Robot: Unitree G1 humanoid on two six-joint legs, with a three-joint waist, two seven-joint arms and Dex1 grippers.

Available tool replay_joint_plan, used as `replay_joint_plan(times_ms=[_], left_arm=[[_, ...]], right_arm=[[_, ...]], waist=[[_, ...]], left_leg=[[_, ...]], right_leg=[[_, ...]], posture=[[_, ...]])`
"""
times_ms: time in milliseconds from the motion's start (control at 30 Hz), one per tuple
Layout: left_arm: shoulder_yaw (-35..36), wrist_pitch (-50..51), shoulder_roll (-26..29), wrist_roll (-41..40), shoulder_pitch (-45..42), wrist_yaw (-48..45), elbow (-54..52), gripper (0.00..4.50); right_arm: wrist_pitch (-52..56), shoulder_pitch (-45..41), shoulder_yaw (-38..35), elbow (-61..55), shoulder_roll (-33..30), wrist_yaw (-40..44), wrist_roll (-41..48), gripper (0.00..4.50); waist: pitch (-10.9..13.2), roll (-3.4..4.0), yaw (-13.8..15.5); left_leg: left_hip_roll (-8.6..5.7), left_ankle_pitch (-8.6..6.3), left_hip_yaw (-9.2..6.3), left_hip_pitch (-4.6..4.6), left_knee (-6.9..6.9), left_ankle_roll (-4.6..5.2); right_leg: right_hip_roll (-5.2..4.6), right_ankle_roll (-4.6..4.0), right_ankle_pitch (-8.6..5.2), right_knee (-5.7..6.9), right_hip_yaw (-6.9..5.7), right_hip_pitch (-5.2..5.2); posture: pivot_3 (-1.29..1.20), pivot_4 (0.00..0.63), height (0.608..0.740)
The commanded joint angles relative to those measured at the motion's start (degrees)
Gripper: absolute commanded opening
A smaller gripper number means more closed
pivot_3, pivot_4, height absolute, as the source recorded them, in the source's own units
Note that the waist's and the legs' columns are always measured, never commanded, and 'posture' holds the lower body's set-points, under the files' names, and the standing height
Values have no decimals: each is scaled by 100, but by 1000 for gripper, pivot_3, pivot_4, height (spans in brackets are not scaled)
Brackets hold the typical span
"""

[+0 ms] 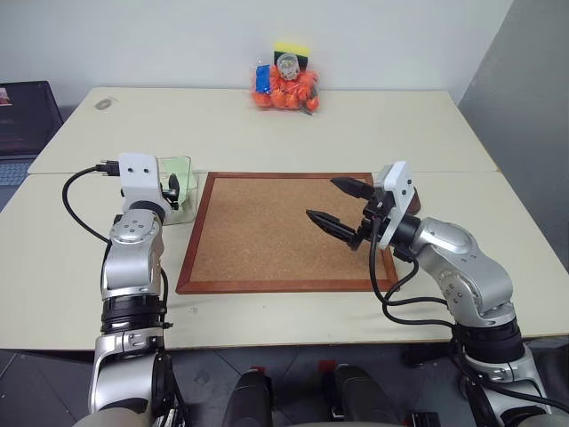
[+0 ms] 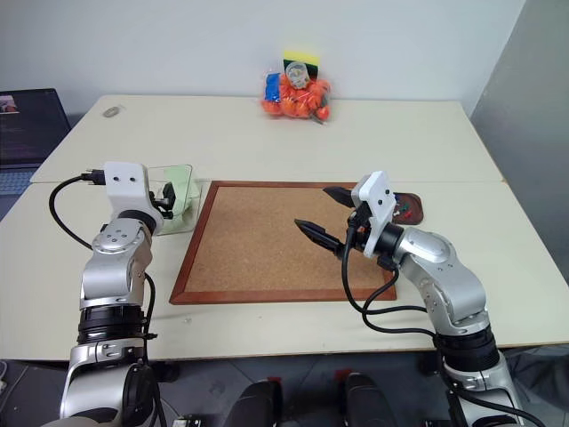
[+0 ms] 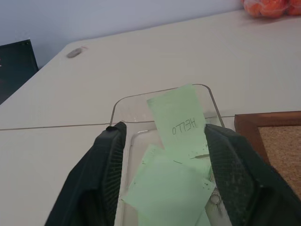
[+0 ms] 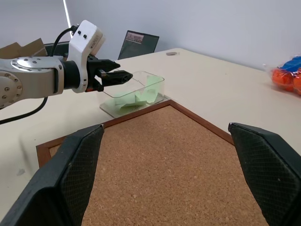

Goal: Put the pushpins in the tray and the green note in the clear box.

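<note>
The clear box [image 3: 141,96] stands on the table just left of the corkboard. In it is a pale green note [image 3: 181,120] with "HELLO" written on it, leaning against the far wall over more green paper. My left gripper [image 1: 173,189] is open over the box's near end, one finger on each side of the paper and nothing clamped. My right gripper [image 1: 324,199] hangs open above the right part of the corkboard, empty. The dark brown tray [image 2: 411,210] shows partly behind it. Tiny red and green specks lie in the tray, too small to tell as pushpins.
A wood-framed corkboard [image 1: 267,231] fills the table's middle. A bag of orange things [image 1: 284,84] sits at the far edge, a laptop [image 1: 22,116] off the far left, and a small round object [image 1: 104,104] near the far left corner.
</note>
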Motion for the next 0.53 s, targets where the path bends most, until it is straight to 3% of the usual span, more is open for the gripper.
replay_joint_plan(times_ms=[33, 200, 333, 533], left_arm=[[-332, -272, -44, -288, 198, -719, -607, 3902], [-326, -178, -333, -805, 751, -1074, -1659, 4035], [-269, -34, -728, -852, 1500, -690, -2580, 4035], [-412, 246, -1254, -885, 2201, -278, -3312, 4035]], right_arm=[[-154, 193, -72, -178, -110, -57, -100, 4500], [-246, 417, -260, -87, -90, -830, -695, 4500], [-353, 703, -290, -119, 177, -1808, -1381, 4500], [-413, 1185, -126, -233, 541, -2374, -1822, 4500]], waist=[[0, 0, 4], [-1, -1, 0], [-3, -2, -36], [-3, -2, -18]], left_leg=[[0, 0, 2, 0, 0, 0], [-3, 0, 6, -1, 0, -1], [3, 0, 5, 5, -2, -1], [1, 0, 2, 3, -3, -2]], right_leg=[[0, 0, 0, 0, 1, 0], [-8, 0, 0, -2, 5, 0], [-3, 0, 0, 2, 11, 0], [-3, -2, -2, 1, 23, 1]], posture=[[0, 150, 740], [0, 150, 740], [0, 150, 740], [0, 150, 740]])
